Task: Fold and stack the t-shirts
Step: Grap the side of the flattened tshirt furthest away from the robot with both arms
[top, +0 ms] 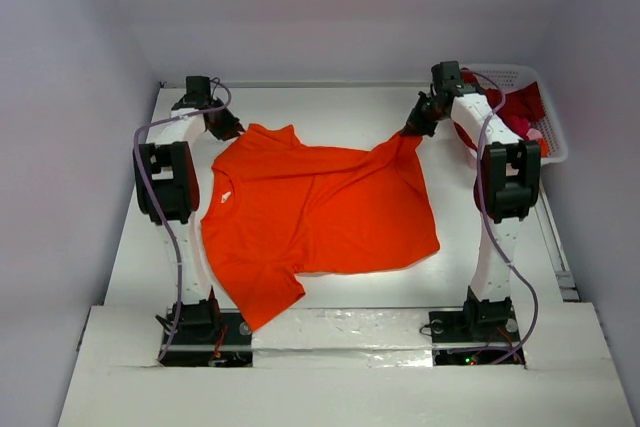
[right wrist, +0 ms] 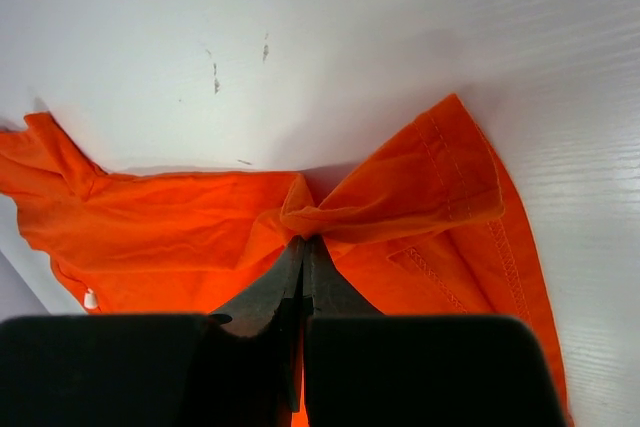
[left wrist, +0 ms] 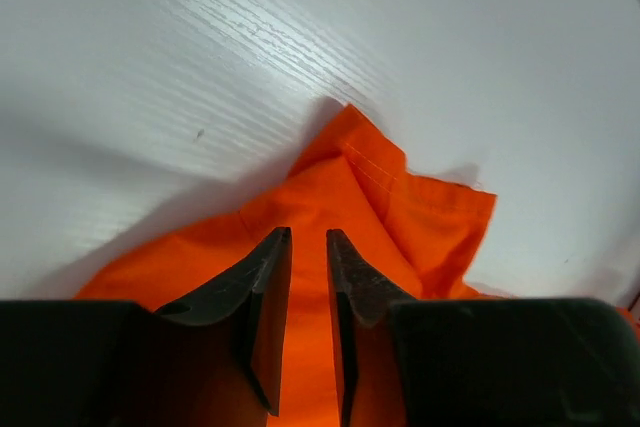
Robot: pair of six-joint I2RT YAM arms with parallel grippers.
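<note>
The left arm [top: 193, 272] and right arm [top: 494, 242] share one build: white boxy links joined by chunky black joint housings, each rising from a black base [top: 200, 325]. A thin purple-grey cable [top: 172, 237] loops along each arm. In the wrist views, the left gripper [left wrist: 309, 237] and right gripper [right wrist: 302, 242] each carry two matte black fingers [left wrist: 262, 292], tapering from a blocky black body to thin tips.

**White worktop [top: 340, 107], orange t-shirt [top: 320, 212] spread on it**

Wood-grain surface. The shirt lies mostly flat, spanning from left fingers [left wrist: 265, 287] to right fingers [right wrist: 285, 287], with a corner bunched at each. White lattice basket [top: 515, 73] sits near, right of the right fingers.
</note>
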